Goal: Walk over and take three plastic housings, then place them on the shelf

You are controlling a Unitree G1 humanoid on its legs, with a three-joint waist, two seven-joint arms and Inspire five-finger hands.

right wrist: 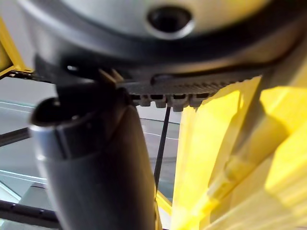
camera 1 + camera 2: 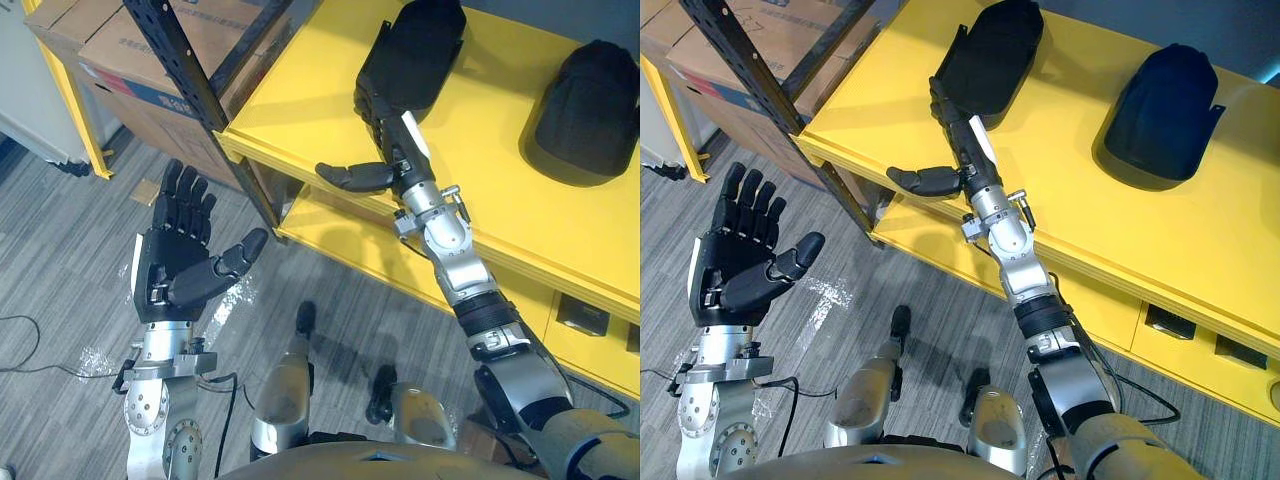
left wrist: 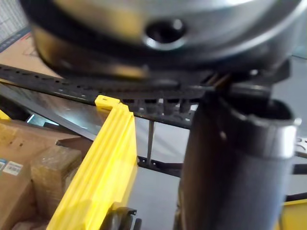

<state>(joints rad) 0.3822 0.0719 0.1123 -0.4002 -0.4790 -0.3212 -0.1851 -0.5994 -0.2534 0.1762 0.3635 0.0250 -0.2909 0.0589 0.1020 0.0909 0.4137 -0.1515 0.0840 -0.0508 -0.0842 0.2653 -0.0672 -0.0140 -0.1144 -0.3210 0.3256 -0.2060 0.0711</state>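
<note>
Covering right hand (image 2: 925, 180), black housing (image 2: 990, 55) (on shelf (image 2: 1060, 200))

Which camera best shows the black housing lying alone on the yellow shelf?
The right eye view: the housing lies whole on the shelf. The left eye view has it at the edge; wrist views face shelf framing.

Right hand (image 1: 158, 48): I see its dark bulk across the top edge, very close to the lens, with a round hole in the pale casing above it.
Thumb (image 1: 100, 167): dark, with a grey band near its base, standing out from the bulk and blocking much of my view.
Shelf (image 1: 230, 158): bright yellow surface, just beside the thumb.
Rod (image 1: 162, 143): thin and dark, upright, between thumb and shelf.
Wall (image 1: 19, 139): pale grey, behind the thumb.
Bar (image 1: 24, 213): dark, crossing low across the wall.
</note>
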